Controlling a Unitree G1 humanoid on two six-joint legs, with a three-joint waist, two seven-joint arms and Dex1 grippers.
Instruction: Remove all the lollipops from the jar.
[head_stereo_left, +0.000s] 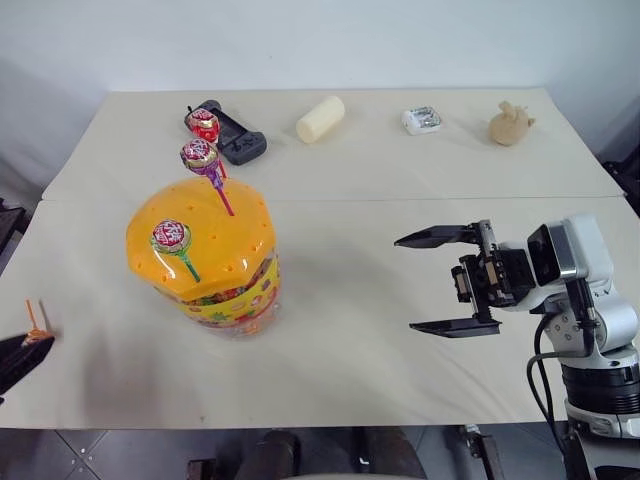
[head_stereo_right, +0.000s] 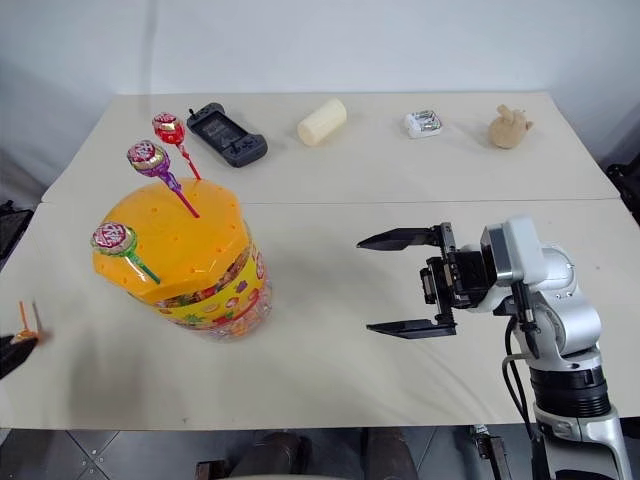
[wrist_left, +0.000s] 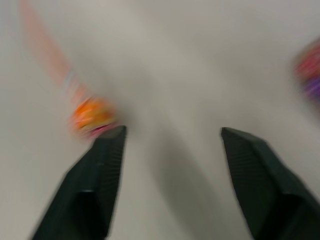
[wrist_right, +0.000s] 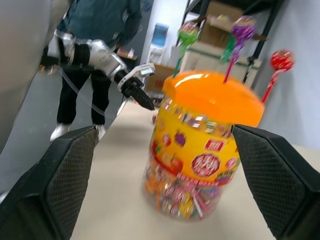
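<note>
The jar (head_stereo_left: 222, 290), a clear tub with a yellow label, stands on the table's left half under an orange holed lid (head_stereo_left: 215, 235). Three lollipops stick up from the lid: one on a red stick (head_stereo_left: 204, 124), one on a purple stick (head_stereo_left: 199, 153) and one on a green stick (head_stereo_left: 170, 236). A fourth lollipop (wrist_left: 90, 116), on an orange stick (head_stereo_left: 35, 322), lies on the table at the front left edge. My left gripper (wrist_left: 172, 132) is open beside it, one fingertip (wrist_left: 112, 142) next to the candy. My right gripper (head_stereo_left: 408, 284) hangs open to the right of the jar, pointing at it, holding nothing.
Along the back of the table lie a black game controller (head_stereo_left: 232, 135), a cream cylinder (head_stereo_left: 320, 118), a small white packet (head_stereo_left: 421, 120) and a beige plush toy (head_stereo_left: 509, 124). A person (wrist_right: 95, 30) stands beyond the table in the right wrist view.
</note>
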